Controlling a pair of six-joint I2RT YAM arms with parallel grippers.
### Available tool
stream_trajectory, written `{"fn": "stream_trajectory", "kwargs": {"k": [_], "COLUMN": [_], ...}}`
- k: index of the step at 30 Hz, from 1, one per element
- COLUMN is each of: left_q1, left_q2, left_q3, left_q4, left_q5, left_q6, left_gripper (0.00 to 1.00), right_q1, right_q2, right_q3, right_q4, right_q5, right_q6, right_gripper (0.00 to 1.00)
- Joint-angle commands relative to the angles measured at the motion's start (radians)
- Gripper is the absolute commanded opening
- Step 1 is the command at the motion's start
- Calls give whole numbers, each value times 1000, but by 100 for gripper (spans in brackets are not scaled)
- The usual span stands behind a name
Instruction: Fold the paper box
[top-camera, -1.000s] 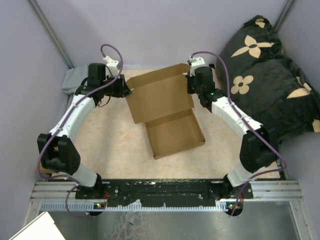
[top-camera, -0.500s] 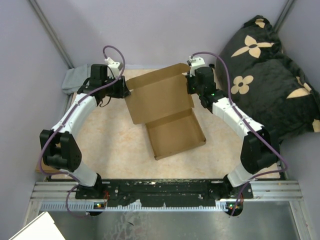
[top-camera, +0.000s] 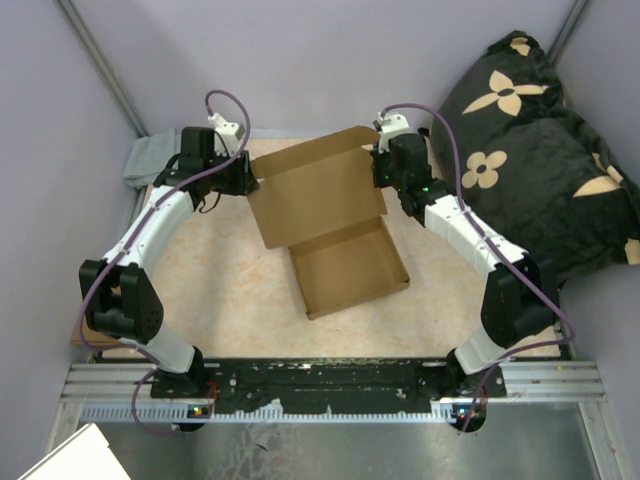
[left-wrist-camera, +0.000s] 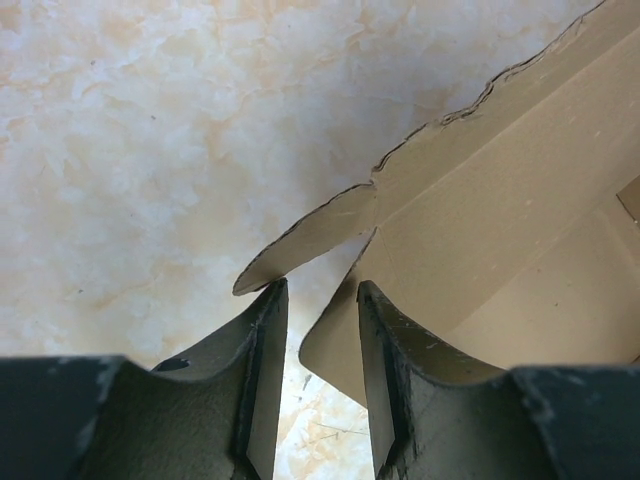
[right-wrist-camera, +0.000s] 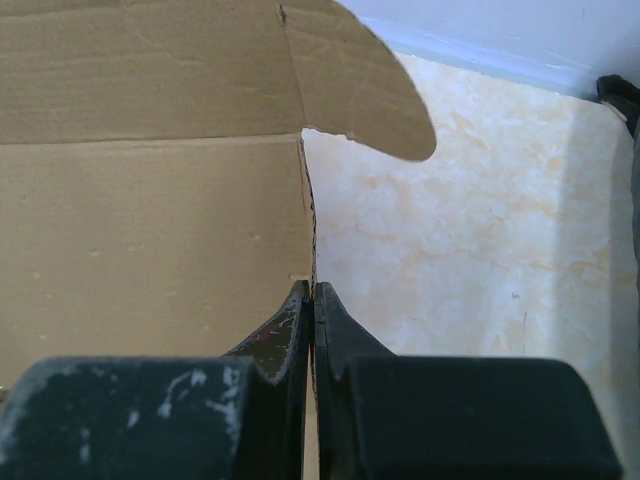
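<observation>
While it lay in the middle of the mottled beige tabletop (top-camera: 230, 280), the plain brown corrugated cardboard paper box (top-camera: 345, 265) was half formed. A shallow tray with raised side walls sat nearer the arm bases, and a broad lid panel stood tilted up at the far end, with a rounded ear flap at each top corner. The right gripper (right-wrist-camera: 313, 292) had its jaws clenched on the lid's right edge. The left gripper (left-wrist-camera: 320, 292) had its jaws parted, grasping nothing, just beside the left ear flap.
</observation>
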Motion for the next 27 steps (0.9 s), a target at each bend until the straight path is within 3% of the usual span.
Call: {"fn": "stream_trajectory", "kwargs": {"k": [1,11,19,27], "left_q1": [-5,-5,-5,-5], "left_q2": [-31,24,60,86], "left_q3": [30,18,97,188], "left_q4": [9,3,-47,-97], "left_q5": [-12,132,217,213], "left_q6": [18,11,5,-5], "left_gripper": [41,33,0,0], "right_q1": [5,5,4,5], "right_q2": [-42,-52,-21,-8], "right_q3": [11,8,52,79], "right_q4": [50,59,-1,-50], "right_q5": [5,-13,-28,-33], "right_q6": [-8,-10,-5,4], "right_gripper": [0,0,0,1]}}
